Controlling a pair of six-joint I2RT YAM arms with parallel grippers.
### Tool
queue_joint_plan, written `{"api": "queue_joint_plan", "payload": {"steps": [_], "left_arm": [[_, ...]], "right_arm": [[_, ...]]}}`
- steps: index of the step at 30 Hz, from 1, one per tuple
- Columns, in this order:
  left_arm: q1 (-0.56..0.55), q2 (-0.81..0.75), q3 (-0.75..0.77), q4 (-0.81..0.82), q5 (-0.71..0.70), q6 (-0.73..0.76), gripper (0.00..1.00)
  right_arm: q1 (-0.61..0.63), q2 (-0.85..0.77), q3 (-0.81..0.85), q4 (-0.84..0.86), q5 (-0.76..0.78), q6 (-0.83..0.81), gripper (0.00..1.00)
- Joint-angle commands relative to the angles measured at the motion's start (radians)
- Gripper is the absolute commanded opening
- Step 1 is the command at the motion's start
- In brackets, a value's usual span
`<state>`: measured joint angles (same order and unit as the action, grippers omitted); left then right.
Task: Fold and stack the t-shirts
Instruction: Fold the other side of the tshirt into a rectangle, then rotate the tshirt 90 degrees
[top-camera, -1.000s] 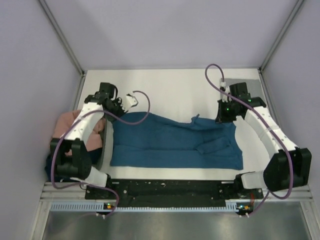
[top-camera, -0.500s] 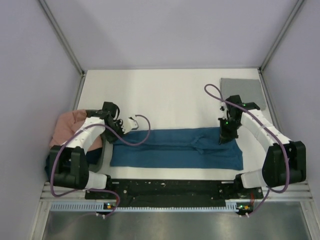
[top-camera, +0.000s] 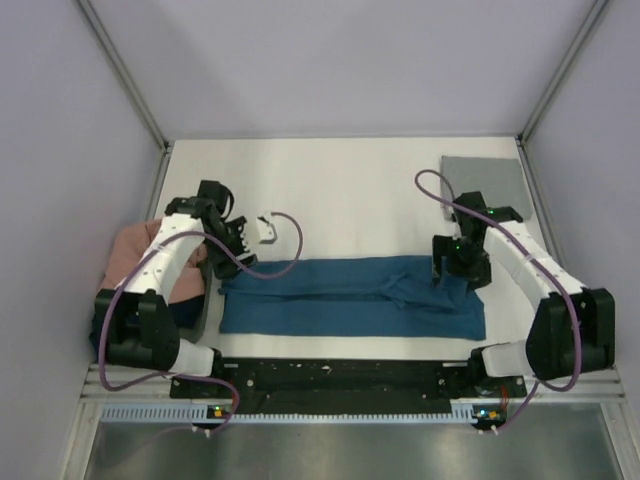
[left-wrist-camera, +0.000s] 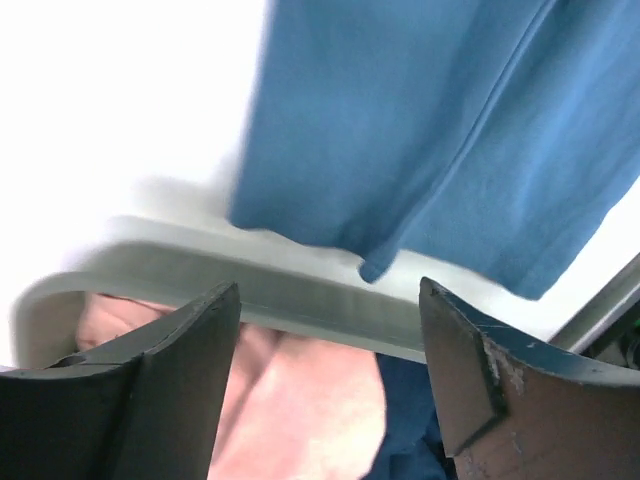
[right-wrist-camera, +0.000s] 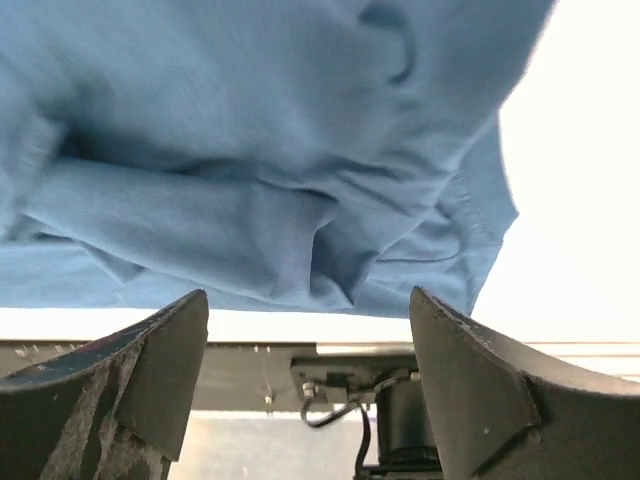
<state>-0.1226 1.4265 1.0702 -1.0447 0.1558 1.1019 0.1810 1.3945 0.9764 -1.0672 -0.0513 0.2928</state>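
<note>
Left gripper (left-wrist-camera: 330, 300) open, right gripper (right-wrist-camera: 308, 308) open, empty

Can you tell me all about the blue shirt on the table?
The blue shirt is soft teal-blue cloth, folded into a long flat strip, wrinkled near its right end. It lies on the white table by the near edge, between the two arms. The left gripper and right gripper hang open over its ends, so nothing holds it.

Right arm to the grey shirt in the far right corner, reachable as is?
Probably yes. The grey shirt lies uncovered just beyond the right tool, which hangs open and empty over the blue shirt; nothing lies between them.
</note>
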Motion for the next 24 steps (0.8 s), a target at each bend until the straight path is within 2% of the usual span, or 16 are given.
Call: {"api": "queue_joint_plan", "payload": {"steps": [1, 2, 3, 4, 5, 6, 8, 9, 10, 13, 15, 17, 19, 21, 23, 24], "left_arm": [[0.029, -0.080, 0.191, -0.131, 0.361, 0.018, 0.75], [0.029, -0.075, 0.168, -0.074, 0.382, -0.025, 0.67], [0.021, -0.066, 0.133, 0.054, 0.345, -0.110, 0.41], [0.014, -0.042, 0.084, 0.155, 0.279, -0.161, 0.22], [0.014, -0.008, 0.067, 0.211, 0.202, -0.196, 0.18], [0.014, 0.029, 0.065, 0.233, 0.139, -0.224, 0.18], [0.015, 0.113, 0.094, 0.233, 0.042, -0.270, 0.33], [0.014, 0.153, 0.088, 0.265, -0.013, -0.284, 0.46], [0.009, 0.173, 0.079, 0.291, -0.033, -0.286, 0.53], [-0.003, 0.209, 0.048, 0.356, -0.045, -0.255, 0.64], [-0.008, 0.241, 0.040, 0.380, -0.065, -0.240, 0.67], [-0.008, 0.268, 0.024, 0.405, -0.087, -0.232, 0.67], [-0.009, 0.284, -0.007, 0.417, -0.093, -0.226, 0.58], [-0.009, 0.278, -0.044, 0.414, -0.069, -0.224, 0.36], [-0.009, 0.246, -0.091, 0.397, -0.027, -0.212, 0.14], [-0.009, 0.226, -0.120, 0.393, -0.013, -0.209, 0.08]], "right_arm": [[-0.041, -0.160, 0.126, 0.134, 0.117, 0.031, 0.80], [-0.082, -0.152, 0.119, 0.188, 0.093, 0.028, 0.74], [-0.121, -0.129, 0.105, 0.229, 0.071, 0.026, 0.66], [-0.164, -0.100, 0.096, 0.257, 0.058, 0.025, 0.59], [-0.176, -0.063, 0.093, 0.269, 0.057, 0.013, 0.58], [-0.205, -0.034, 0.087, 0.286, 0.062, -0.003, 0.60], [-0.212, 0.017, 0.073, 0.329, 0.067, -0.015, 0.69], [-0.213, 0.040, 0.067, 0.345, 0.071, -0.017, 0.69], [-0.215, 0.061, 0.059, 0.366, 0.079, -0.014, 0.69], [-0.216, 0.125, 0.044, 0.398, 0.088, -0.006, 0.64], [-0.216, 0.164, 0.035, 0.429, 0.071, -0.010, 0.52], [-0.216, 0.208, 0.038, 0.450, 0.026, -0.033, 0.29], [-0.216, 0.248, 0.050, 0.463, -0.028, -0.053, 0.11], [-0.203, 0.284, 0.067, 0.475, -0.071, -0.066, 0.00], [-0.158, 0.320, 0.105, 0.475, -0.070, -0.081, 0.00], [-0.141, 0.339, 0.126, 0.475, -0.064, -0.086, 0.00]]}}
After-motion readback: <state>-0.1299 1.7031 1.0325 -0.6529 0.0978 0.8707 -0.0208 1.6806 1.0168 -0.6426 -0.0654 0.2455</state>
